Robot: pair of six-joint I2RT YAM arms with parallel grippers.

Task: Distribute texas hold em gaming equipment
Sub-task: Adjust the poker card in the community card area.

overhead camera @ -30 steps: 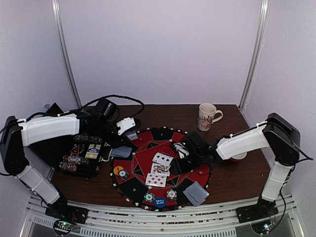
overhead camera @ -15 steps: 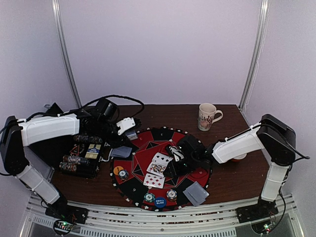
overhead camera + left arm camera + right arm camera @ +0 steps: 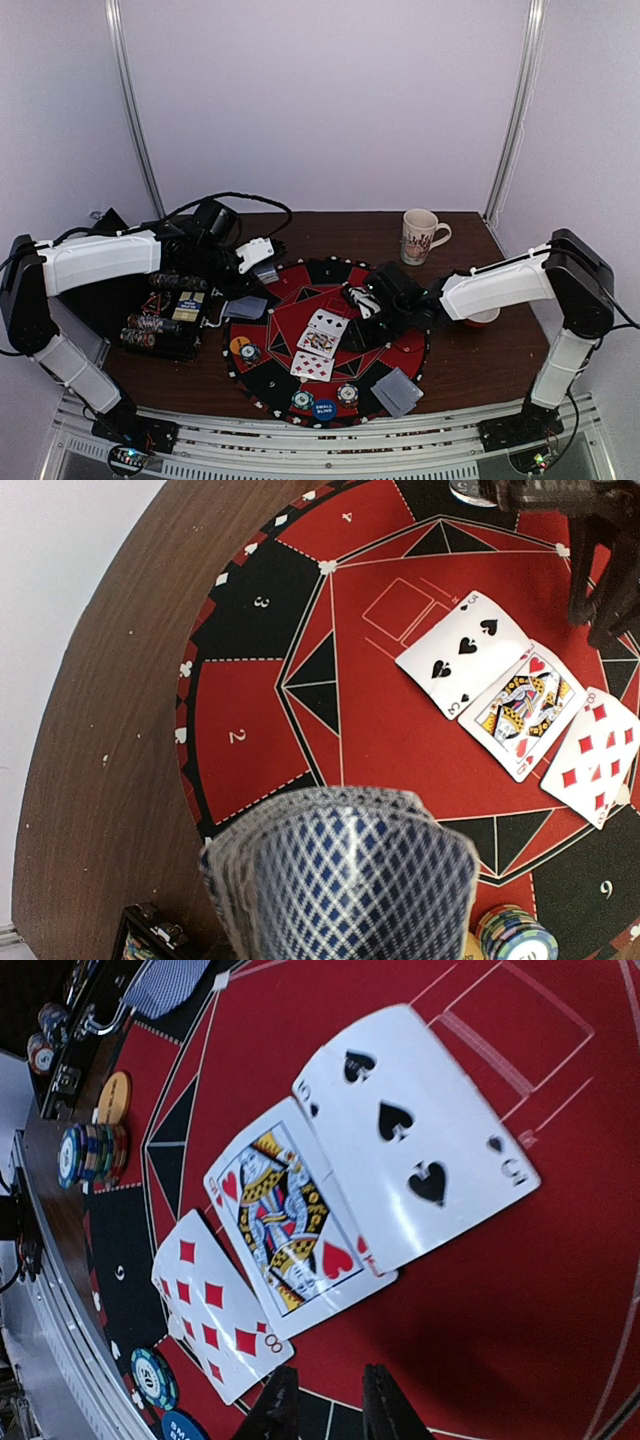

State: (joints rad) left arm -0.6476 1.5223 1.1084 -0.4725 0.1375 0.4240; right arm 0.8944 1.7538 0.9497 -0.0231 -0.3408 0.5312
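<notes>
We see R gripper (image 3: pixel 328 1390) fingers slightly apart, empty, just right of three face-up cards (image 3: pixel 322 342) at ctr of mat (image 3: pixel 290 300). L gripper (image 3: pixel 262 262) pinches blue-backed deck (image 3: pixel 345 880) over mat's far-left edge.

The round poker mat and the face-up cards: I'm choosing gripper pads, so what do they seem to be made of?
Poker mat: probably printed felt or rubber, matte; it lies flat without glare. Face-up cards: likely coated paper or plastic, smooth, with crisp print and thin edges. The fanned deck bows, so the stock looks flexible.
</notes>
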